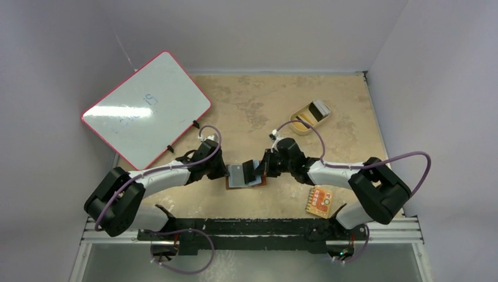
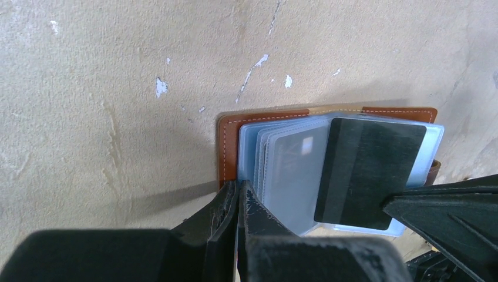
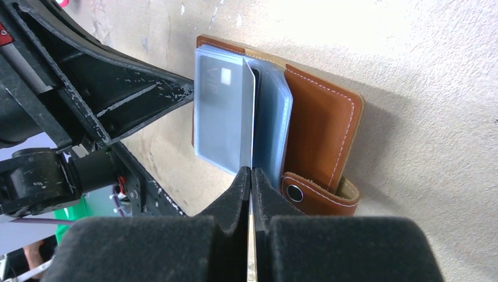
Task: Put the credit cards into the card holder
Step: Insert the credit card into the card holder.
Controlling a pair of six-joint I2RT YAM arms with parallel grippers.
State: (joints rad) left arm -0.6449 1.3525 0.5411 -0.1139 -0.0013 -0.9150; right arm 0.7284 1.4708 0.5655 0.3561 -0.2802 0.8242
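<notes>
**Left wrist view.** The left tool (image 2: 239, 192) is closed, its two fingertips pinched together on the near edge of the clear pocket leaves of the card holder (image 2: 226, 147). The holder lies open on the desk (image 2: 117, 88) with its brown cover underneath. The leaves are fanned, and the fold runs up and down the picture. A black card (image 2: 367, 170) lies over the right-hand leaves, tilted a little. Its stripe edge is roughly parallel to the fold. The right tool (image 2: 392, 204) comes in from the right at the card's lower corner. A second card with a pale patch (image 2: 296, 170) shows through a clear pocket beside the black card.

**Right wrist view.** The right tool is clamped shut on the black card. The card is seen almost edge-on, standing between two leaves and pointing away from the fingers into the holder. The snap tab (image 3: 314, 197) lies just right of the fingertips. The left tool's fingers reach in from the left and touch the leaves' edge.

**Top view.** Both arms are stretched low and forward. Their wrists are turned inward and the tools meet over the holder at the desk's near middle. A whiteboard (image 1: 147, 108) leans at far left. A tan dish (image 1: 300, 124) holding more cards sits far right. An orange spiral notebook lies near the right base, well apart from the holder.
</notes>
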